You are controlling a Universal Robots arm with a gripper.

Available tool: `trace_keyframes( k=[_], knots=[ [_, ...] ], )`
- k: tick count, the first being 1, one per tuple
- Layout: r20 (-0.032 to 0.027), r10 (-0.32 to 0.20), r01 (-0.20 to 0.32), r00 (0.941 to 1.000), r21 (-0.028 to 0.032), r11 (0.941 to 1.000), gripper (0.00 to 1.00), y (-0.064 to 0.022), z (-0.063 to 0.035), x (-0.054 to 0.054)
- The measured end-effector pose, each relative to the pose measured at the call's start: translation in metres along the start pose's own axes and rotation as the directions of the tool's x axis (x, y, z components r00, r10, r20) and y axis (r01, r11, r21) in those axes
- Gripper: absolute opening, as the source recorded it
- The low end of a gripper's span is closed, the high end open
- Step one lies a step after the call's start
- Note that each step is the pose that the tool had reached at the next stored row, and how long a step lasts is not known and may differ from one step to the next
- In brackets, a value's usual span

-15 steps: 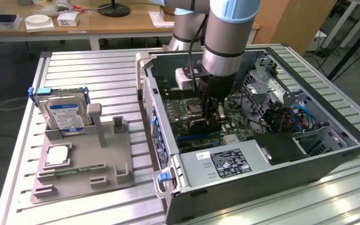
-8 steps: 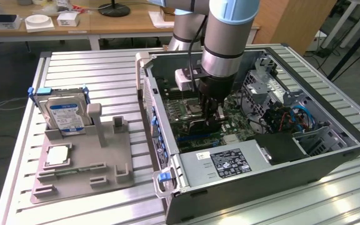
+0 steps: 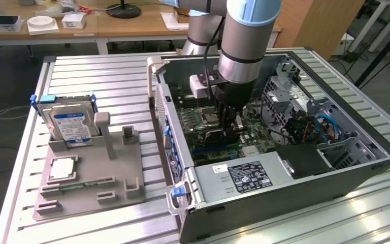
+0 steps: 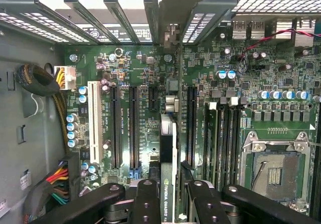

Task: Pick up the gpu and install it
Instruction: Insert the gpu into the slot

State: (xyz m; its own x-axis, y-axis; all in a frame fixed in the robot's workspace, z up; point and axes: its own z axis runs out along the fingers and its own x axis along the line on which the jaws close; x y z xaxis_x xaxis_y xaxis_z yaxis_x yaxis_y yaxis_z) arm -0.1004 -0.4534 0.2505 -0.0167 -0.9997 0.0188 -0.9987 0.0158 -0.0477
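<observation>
Room: wooden desks with small white boxes stand behind my rig in the exterior view, with a ribbed metal table (image 3: pixel 100 86) in front carrying all the work.
Case: an open computer case (image 3: pixel 357 168) lies on its side on the table, toward the exterior view's right, and I can look straight in at the green motherboard (image 4: pixel 150 83).
Arm: my arm (image 3: pixel 249 35) comes down from above into the middle of the case.
Gripper: the gripper (image 4: pixel 168 201) is low over the board, and I see its black fingers (image 4: pixel 145 204) clenched on either side of the gpu.
Gpu: the gpu (image 4: pixel 167 148) is held edge-on between the fingers, a thin dark card with NVIDIA lettering, its pale metal end reaching toward the rear slot covers (image 4: pixel 90 13). It stands upright in line with the long black expansion slots (image 4: pixel 134 126), between two of them; I cannot tell whether its lower edge is seated in a slot.
Board: an empty processor socket (image 4: pixel 278 171) sits near the card, beyond the memory slots.
Power supply: a grey unit with a black label (image 3: pixel 246 178) fills the case's near corner.
Holder: a grey parts tray (image 3: pixel 114 173) lies on the table toward the exterior view's left, well apart from the case.
Drive: a silver hard drive (image 3: pixel 71 124) with a blue-white label stands in the tray's far end.
</observation>
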Motion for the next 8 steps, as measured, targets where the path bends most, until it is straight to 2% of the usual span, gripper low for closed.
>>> trace_keyframes(
  k=[8],
  knots=[
    [-0.0013,0.000,0.000,1.0000,-0.0001,1.0000,0.26,0.0000,-0.0004,0.0004]
  ],
)
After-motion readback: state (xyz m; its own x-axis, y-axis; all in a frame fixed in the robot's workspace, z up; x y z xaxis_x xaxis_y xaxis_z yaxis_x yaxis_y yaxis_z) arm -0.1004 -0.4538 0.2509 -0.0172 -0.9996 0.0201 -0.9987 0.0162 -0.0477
